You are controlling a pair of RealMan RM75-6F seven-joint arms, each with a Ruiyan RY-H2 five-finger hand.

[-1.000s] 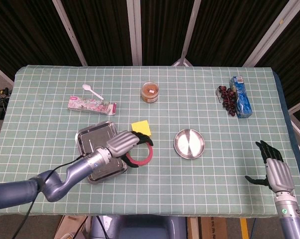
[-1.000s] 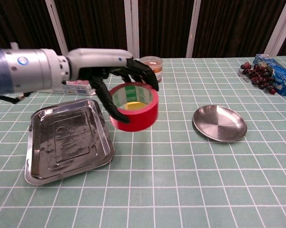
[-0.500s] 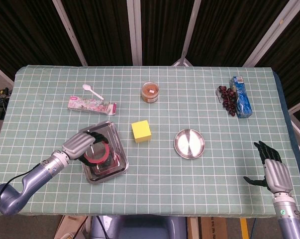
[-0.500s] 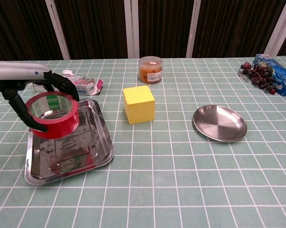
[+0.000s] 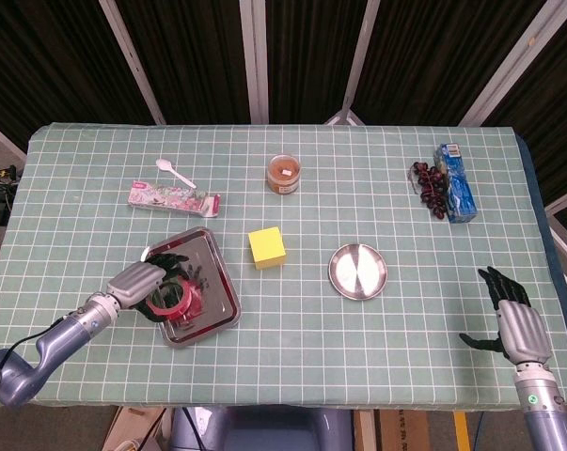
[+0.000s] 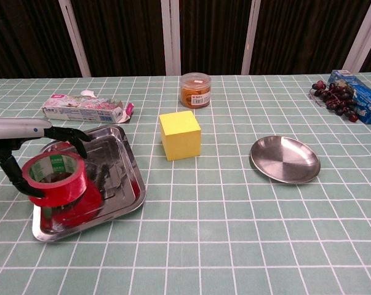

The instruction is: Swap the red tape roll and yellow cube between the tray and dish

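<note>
While the left hand (image 5: 144, 279) grips the red tape roll (image 6: 55, 178) over the tray (image 6: 120, 184), the right hand (image 5: 511, 318) hangs spread and unladen.

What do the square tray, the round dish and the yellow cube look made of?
Square tray: looks like polished metal, probably stainless steel; it mirrors the red tape roll that the left hand holds over it. Round dish: same shiny, silvery metal look, with soft glare. Yellow cube: matte, evenly coloured, no glare; foam, wood or plastic, cannot tell which.

Shiny metal tray (image 6: 127, 184) and dish (image 6: 285, 160); glossy red tape roll (image 6: 55, 177); matt cloth (image 6: 234, 246).
</note>
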